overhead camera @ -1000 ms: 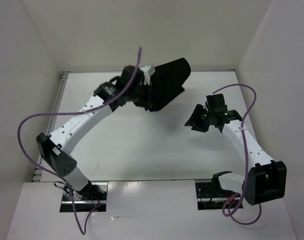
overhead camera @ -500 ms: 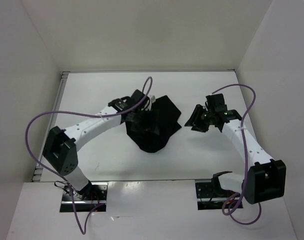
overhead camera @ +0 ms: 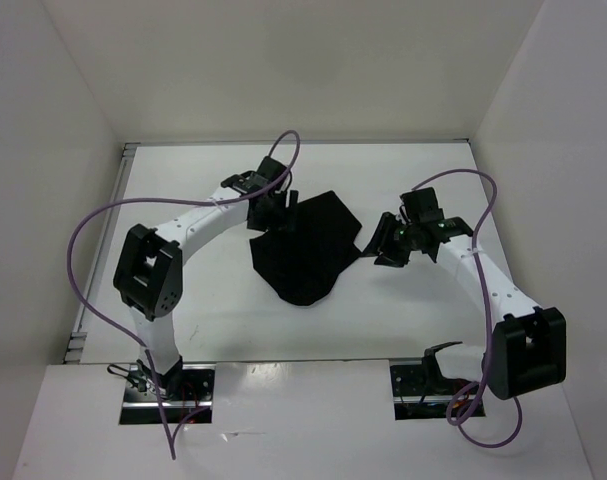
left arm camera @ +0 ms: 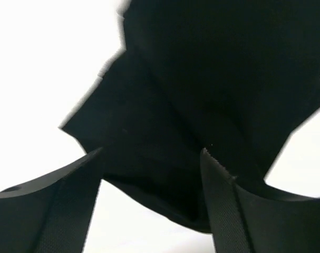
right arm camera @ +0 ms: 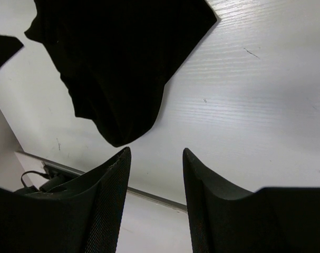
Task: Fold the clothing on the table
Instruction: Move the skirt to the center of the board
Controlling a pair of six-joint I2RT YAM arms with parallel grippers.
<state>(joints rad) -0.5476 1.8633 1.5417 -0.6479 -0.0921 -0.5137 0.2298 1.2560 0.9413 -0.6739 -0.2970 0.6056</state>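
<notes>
Far left: a thin, smooth purple cable (overhead camera: 79, 240), looped in a wide arc beside the white-shelled, black-jointed left arm (overhead camera: 198, 222).

At that arm's tip: the matte black left gripper (overhead camera: 283, 205) (left arm camera: 150, 158), with two broad wedge-shaped fingers (left arm camera: 70, 200), finely ribbed on their inner faces. Stands wide open and grips nothing. Sits at the cloth's far left corner; contact impossible to judge.

Just ahead of and beneath those fingertips: the clothing (overhead camera: 308, 250) (left arm camera: 202, 79), a plain black garment of soft fabric with no marks. Lies flat, gathered into an irregular, many-cornered patch. Broad at the far side, tapering to a rounded point toward the arm bases. Shows layered edges in the left wrist view, one flap over another.

Underneath: the table (overhead camera: 213, 300) (right arm camera: 244, 105), a large flat white rectangular top, smooth and matte, with faint streaks and a few small dark scuffs.

Just right of the cloth: the black right gripper (overhead camera: 391, 240) (right arm camera: 155, 153), its inner faces ribbed too. Partly open and empty. The garment (right arm camera: 123, 58) lies ahead and to the left of its fingertips, apart from them.
</notes>
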